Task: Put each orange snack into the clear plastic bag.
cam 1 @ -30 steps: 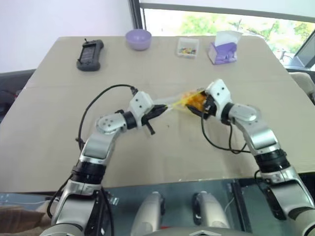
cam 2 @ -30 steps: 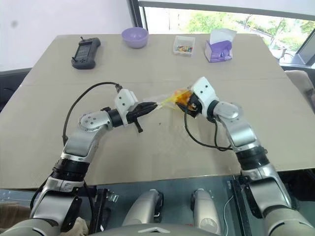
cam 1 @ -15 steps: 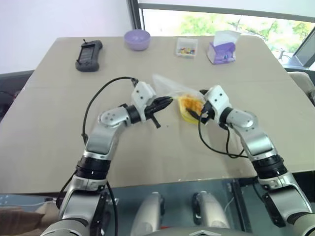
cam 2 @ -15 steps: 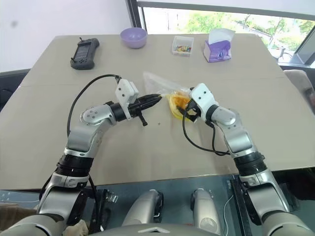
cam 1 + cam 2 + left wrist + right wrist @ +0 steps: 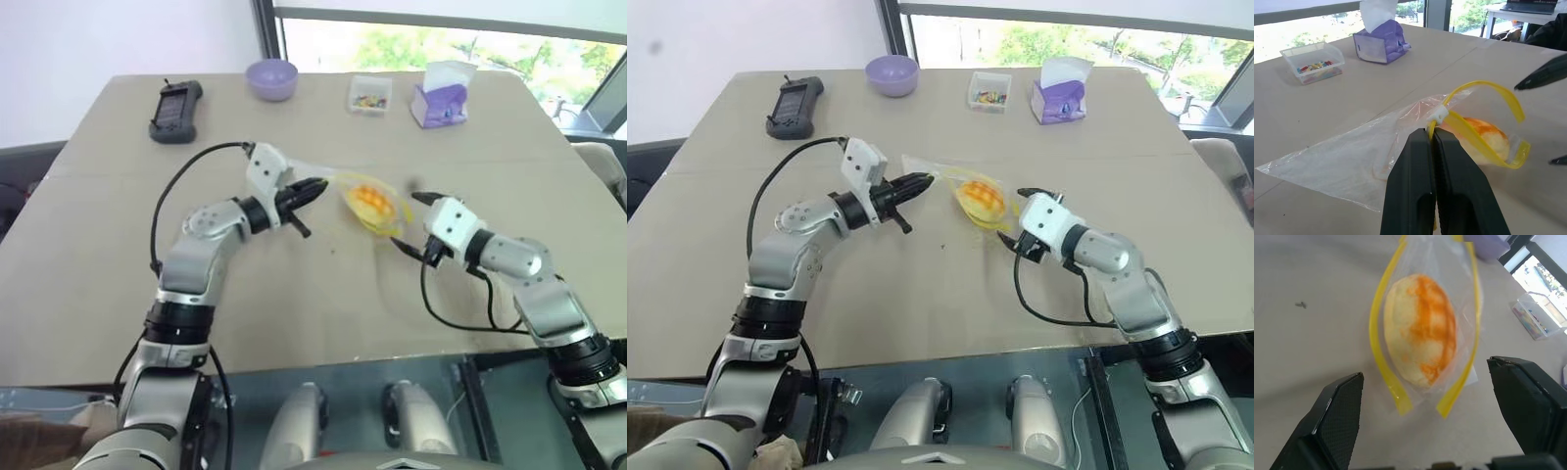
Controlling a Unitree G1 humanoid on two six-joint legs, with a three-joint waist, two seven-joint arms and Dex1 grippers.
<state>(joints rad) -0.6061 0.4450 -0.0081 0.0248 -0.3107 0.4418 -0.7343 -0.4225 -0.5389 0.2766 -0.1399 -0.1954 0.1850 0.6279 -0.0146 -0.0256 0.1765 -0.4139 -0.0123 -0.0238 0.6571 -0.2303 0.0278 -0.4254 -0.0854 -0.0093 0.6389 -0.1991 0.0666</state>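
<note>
Orange in the snack (image 5: pixel 1420 333) shows through the clear film: it sits inside the bag (image 5: pixel 1366 161), just behind the yellow seal strip (image 5: pixel 1382 328), whose two sides bow apart around it. My left gripper (image 5: pixel 315 186) has its fingers pressed together on that strip at one end of the mouth, holding the bag off the table (image 5: pixel 118 274). My right gripper (image 5: pixel 1014 215) is spread wide and holds nothing; it hangs just clear of the open mouth.

Taking the overhead view as a clock face centred on my right gripper, the snack lies at about ten o'clock, near but not touching. The bag's long axis runs from ten o'clock at my left gripper toward four o'clock, so the mouth opens almost straight at my right gripper. That arm is the free one and the nearer to the open end. I judge the snack is in, and what remains is seating it deeper or closing the strip.
</note>
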